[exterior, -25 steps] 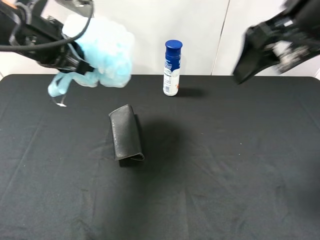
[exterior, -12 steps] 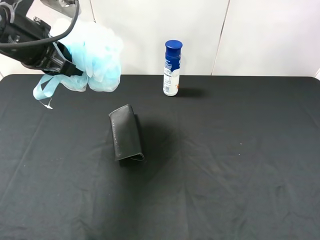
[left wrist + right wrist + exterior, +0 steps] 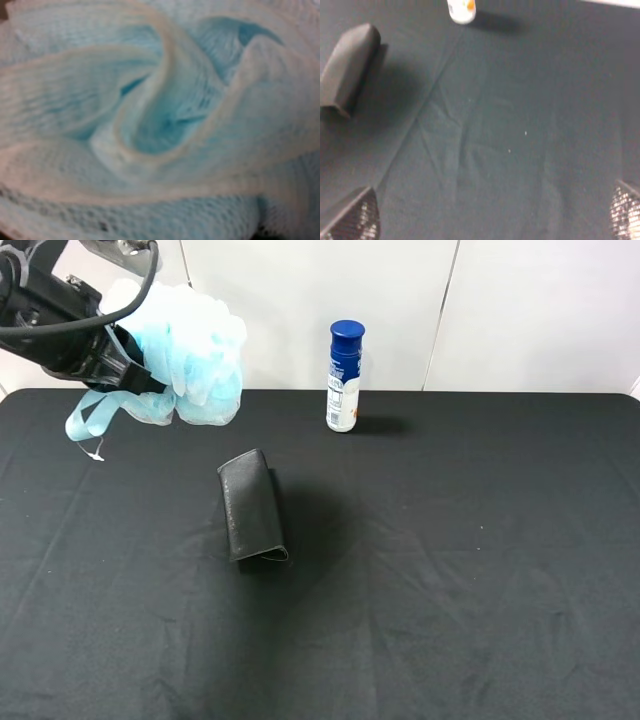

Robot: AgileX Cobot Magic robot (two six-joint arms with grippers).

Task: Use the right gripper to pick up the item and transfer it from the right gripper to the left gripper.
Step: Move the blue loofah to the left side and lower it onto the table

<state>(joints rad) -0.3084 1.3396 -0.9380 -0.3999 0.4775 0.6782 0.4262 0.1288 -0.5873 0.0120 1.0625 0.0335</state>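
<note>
The item, a fluffy light blue and white mesh loofah (image 3: pixel 195 355), hangs in the air above the table's far left corner. My left gripper (image 3: pixel 125 360) is shut on it from the left, and its ribbon loop (image 3: pixel 85 420) dangles below. The mesh (image 3: pixel 160 120) fills the whole left wrist view and hides the fingers there. My right gripper (image 3: pixel 490 217) is out of the exterior high view. In the right wrist view its two fingertips (image 3: pixel 355 220) stand wide apart, open and empty, above the black cloth.
A black folded case (image 3: pixel 252 505) lies left of the table's middle and also shows in the right wrist view (image 3: pixel 347 70). A blue-capped white bottle (image 3: pixel 345 375) stands at the back centre. The black tablecloth (image 3: pixel 450 540) meets a white wall behind.
My right arm has pulled back out of the exterior high view at the upper right. My left gripper carried the loofah a little to the left, then held still.
</note>
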